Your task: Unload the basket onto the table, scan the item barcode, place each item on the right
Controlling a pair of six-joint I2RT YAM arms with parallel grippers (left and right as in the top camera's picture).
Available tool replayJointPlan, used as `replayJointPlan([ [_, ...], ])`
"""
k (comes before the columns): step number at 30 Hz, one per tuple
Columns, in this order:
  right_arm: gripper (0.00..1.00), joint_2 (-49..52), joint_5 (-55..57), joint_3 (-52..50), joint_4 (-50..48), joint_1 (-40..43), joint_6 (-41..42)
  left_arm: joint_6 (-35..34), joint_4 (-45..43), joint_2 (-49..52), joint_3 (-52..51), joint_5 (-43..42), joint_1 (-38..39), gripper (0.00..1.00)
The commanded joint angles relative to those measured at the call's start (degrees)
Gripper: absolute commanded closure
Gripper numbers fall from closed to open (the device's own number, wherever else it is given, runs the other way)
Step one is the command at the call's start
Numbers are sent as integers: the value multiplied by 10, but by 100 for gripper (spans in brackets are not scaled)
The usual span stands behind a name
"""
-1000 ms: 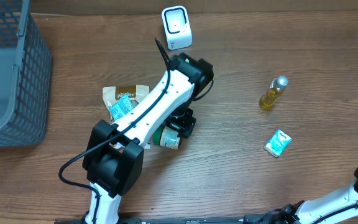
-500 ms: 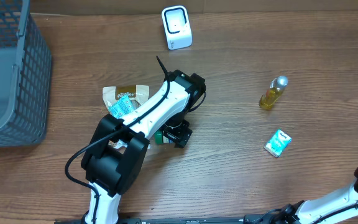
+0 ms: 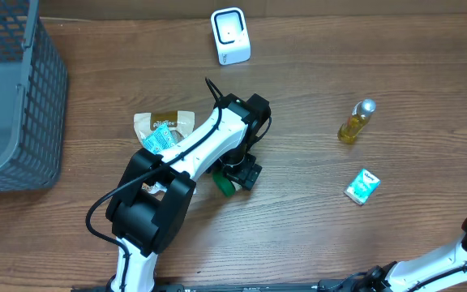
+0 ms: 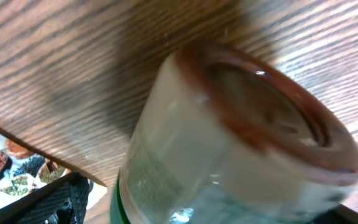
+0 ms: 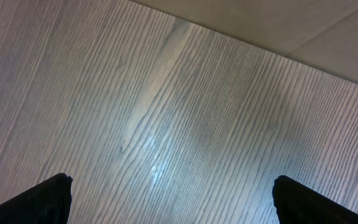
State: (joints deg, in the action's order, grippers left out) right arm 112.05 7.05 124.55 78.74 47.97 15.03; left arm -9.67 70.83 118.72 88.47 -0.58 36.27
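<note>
Overhead view of a wooden desk (image 3: pixel 314 235). The left arm reaches up from the bottom of the frame towards the centre, and its gripper (image 3: pixel 246 173) has dropped from nearer the white barcode scanner (image 3: pixel 230 36) at the top of the frame down to a small green-capped bottle (image 3: pixel 224 185) lying on its side just below centre. The bottle has shifted slightly under the arm, so that only its green end now shows beside the gripper. In the left wrist view the bottle's clear base, ringed in brown, fills the frame, blurred and very near. The left gripper is spread wide about the bottle and does not seem to have clamped it yet. So the pickup is probably only beginning, and the bottle lies well apart from the scanner. The right gripper (image 5: pixel 173 198), off at the lower right, is released with only bare wood between its tips. A grey basket (image 3: pixel 14 97) sits at the left edge
</note>
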Motion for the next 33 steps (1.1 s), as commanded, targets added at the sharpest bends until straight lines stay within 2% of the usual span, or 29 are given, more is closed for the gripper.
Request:
replayJointPlan([
  [1, 0, -8, 3, 5, -2, 0, 0, -1, -4, -8, -8, 38, 3, 5],
  [10, 0, -8, 3, 5, -2, 0, 0, 5, 5, -8, -19, 12, 9, 7],
  [14, 0, -8, 3, 5, -2, 0, 0, 5, 11, -8, -21, 25, 9, 16],
  [19, 0, -8, 3, 5, -2, 0, 0, 11, 8, -16, -21, 30, 9, 18],
  [28, 0, -8, 3, 5, -2, 0, 0, 11, -13, -153, -23, 24, 9, 9],
  [33, 0, -8, 3, 5, -2, 0, 0, 18, -92, -213, -116, 27, 10, 9],
])
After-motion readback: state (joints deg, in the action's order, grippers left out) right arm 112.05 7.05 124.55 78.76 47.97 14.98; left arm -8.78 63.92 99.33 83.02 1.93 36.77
